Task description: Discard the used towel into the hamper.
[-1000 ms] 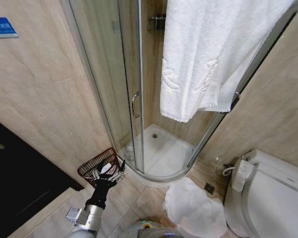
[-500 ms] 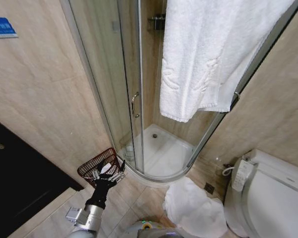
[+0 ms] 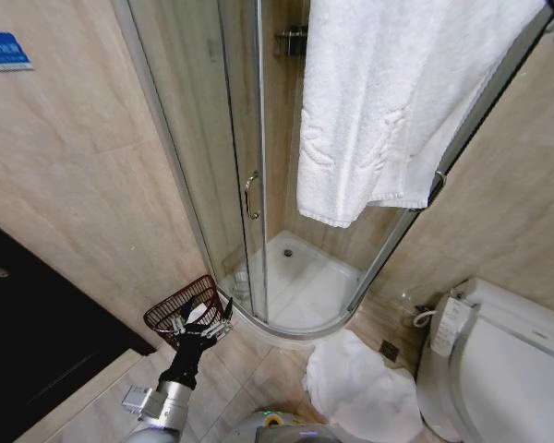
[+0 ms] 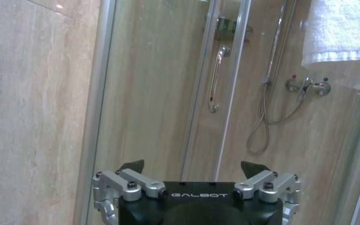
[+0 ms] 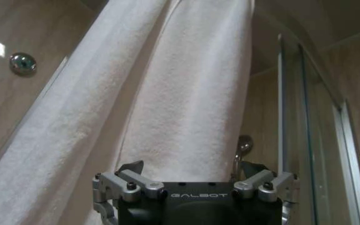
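Right gripper (image 5: 192, 171), jaws open around the hanging white terry towel (image 3: 388, 101); left gripper (image 3: 201, 318) open by the reddish-brown openwork hamper (image 3: 177, 309). Closing too shallow risks slipping off.

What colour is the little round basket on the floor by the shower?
Dark reddish-brown, the small round openwork hamper, seen best in the head view.

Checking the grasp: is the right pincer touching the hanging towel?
Cannot tell. In the right wrist view the towel hangs between the right pincer fingertips, but contact isn't plainly visible.
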You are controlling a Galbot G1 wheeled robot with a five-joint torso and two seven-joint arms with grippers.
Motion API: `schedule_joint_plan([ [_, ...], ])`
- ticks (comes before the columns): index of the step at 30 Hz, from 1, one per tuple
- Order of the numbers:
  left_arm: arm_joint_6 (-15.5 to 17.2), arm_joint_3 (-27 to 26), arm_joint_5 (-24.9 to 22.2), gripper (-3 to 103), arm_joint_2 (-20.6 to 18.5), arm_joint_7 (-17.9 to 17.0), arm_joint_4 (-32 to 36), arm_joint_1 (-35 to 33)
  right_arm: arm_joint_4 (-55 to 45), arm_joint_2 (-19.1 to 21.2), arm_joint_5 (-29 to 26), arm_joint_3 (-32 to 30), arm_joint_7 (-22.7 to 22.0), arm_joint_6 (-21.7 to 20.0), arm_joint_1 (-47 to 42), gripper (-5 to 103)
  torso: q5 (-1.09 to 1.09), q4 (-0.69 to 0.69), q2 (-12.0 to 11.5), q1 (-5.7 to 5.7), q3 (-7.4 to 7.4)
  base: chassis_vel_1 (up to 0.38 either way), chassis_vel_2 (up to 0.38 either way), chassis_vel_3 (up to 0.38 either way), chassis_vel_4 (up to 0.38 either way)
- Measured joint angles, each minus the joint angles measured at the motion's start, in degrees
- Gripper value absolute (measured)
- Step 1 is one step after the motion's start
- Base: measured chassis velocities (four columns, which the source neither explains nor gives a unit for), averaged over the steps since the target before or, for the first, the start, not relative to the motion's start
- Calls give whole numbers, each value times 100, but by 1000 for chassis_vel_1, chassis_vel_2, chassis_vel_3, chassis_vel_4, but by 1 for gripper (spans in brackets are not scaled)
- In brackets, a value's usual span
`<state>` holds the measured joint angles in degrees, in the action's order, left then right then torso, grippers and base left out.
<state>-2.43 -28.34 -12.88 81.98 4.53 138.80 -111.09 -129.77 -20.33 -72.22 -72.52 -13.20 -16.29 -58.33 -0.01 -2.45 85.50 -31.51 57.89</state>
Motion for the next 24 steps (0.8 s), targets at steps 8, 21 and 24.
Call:
schedule_joint_plan([
  [8, 0, 0, 0, 100, 0, 0, 0, 0, 59, -200, -132, 56, -5, 236, 82, 100, 4, 0, -1, 0, 0, 0, 0, 0, 0],
  [21, 0, 0, 0, 100, 0, 0, 0, 0, 307, 324, -961, 25, -364, 239, 387, 100, 1, 0, -1, 0, 0, 0, 0, 0, 0],
  [24, 0, 0, 0, 100, 0, 0, 0, 0, 288, 270, -967, 91, -340, 239, 360, 100, 3, 0, -1, -1, 0, 0, 0, 0, 0],
])
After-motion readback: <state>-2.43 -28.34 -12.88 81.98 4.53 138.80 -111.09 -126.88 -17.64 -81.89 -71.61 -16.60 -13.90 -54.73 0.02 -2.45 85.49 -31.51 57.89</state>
